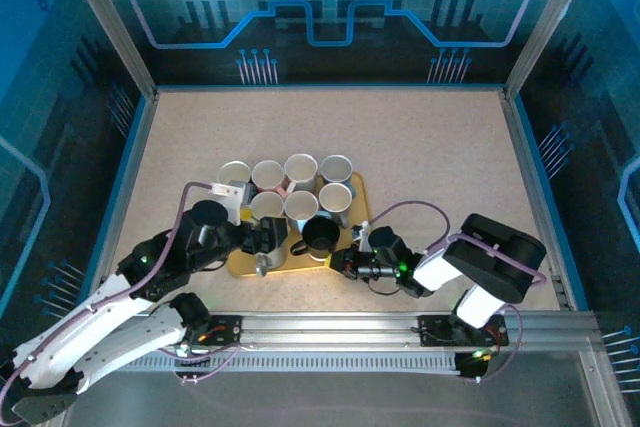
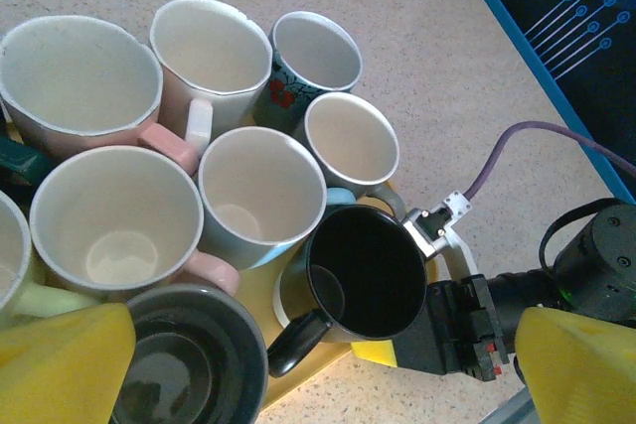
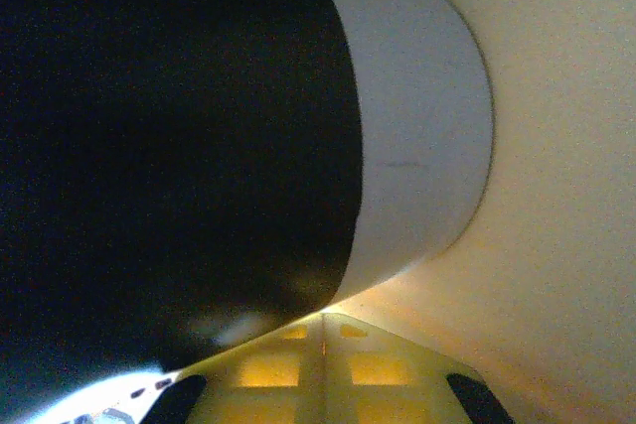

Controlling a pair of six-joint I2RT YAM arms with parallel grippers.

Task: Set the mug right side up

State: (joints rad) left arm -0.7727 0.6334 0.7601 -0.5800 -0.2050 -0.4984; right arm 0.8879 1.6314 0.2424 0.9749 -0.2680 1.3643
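The black mug [image 1: 320, 237] with a white band at its base sits at the front edge of the yellow tray [image 1: 358, 197], mouth up and tilted, handle toward the near left [image 2: 298, 340]. My right gripper [image 1: 345, 259] is shut, its yellow fingers [image 3: 323, 369] pressed together under the mug's side [image 3: 199, 146]. I see nothing between them, and their tips show just below the mug. My left gripper [image 2: 318, 369] hangs open above the mugs beside the black one [image 2: 363, 270], one yellow finger on each side.
Several other mugs [image 1: 300, 169] stand mouth up, packed close on the tray, white, pink and pale blue. A dark grey mug [image 2: 189, 369] sits right beside the black one. The beige table [image 1: 430, 147] is walled by a blue frame.
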